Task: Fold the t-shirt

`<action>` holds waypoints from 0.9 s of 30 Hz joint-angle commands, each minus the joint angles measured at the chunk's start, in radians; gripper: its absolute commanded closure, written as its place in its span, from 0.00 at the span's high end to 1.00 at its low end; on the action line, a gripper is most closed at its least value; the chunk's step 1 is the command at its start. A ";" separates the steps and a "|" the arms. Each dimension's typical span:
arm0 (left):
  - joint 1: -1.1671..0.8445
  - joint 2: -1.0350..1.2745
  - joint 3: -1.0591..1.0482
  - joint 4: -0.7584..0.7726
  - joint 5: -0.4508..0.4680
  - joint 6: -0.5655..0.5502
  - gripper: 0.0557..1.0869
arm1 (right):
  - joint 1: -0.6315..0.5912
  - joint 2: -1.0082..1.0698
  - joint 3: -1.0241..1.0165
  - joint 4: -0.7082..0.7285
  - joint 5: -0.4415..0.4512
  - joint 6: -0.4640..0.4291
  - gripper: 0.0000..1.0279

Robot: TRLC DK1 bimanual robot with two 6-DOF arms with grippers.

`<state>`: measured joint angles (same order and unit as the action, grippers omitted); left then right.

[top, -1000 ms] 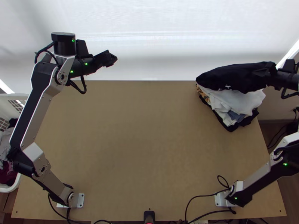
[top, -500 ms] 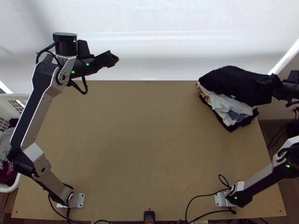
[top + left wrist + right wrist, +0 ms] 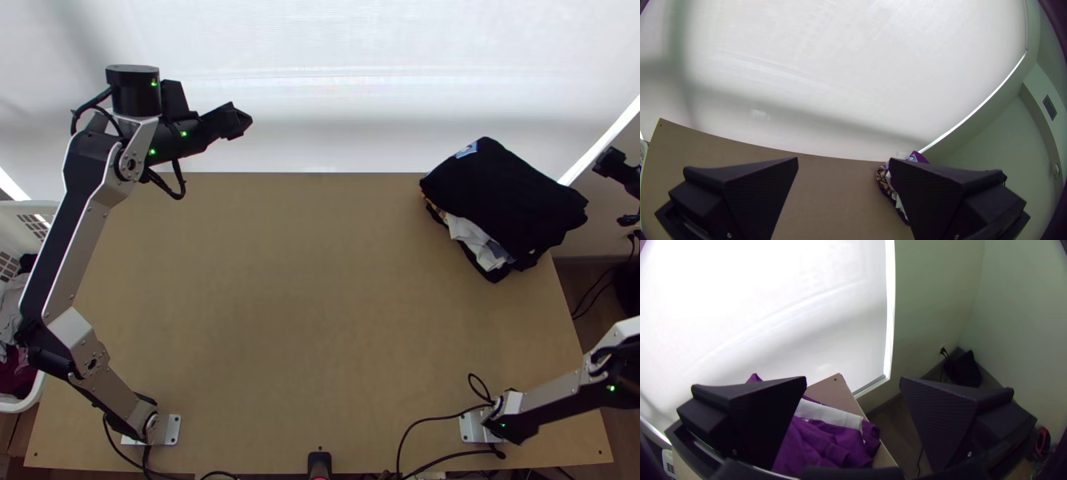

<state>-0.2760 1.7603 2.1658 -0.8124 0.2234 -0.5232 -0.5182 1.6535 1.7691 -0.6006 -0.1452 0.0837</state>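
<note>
Black cloth, your t-shirt, lies as a folded, slightly rumpled bundle on the pile of clothes at the table's far right corner. Its right side seems to reach past the edge, so your likeliest trouble is weight tipping it that way, since the layers beneath look uneven and soft. Your right gripper is spread wide, empty, just beyond that side; swing it back low and a finger could snag the hem or shove the stack. Your left gripper, also wide open and holding nothing, hangs over the far left, too distant to steady a slide.
</note>
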 commanded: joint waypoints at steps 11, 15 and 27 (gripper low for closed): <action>0.027 -0.005 0.035 0.013 -0.006 -0.015 0.96 | 0.353 -0.204 -0.284 0.242 0.194 -0.022 0.96; 0.043 -0.013 0.035 0.013 -0.006 -0.014 0.96 | 0.406 -0.184 -0.435 0.493 0.317 -0.087 0.96; 0.133 -0.081 0.039 0.012 -0.007 0.009 0.96 | 0.296 0.129 -0.568 0.828 0.391 -0.096 0.95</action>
<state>-0.1699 1.7451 2.1715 -0.8104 0.2230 -0.5224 -0.2016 1.7172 1.2282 0.1890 0.2325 -0.0090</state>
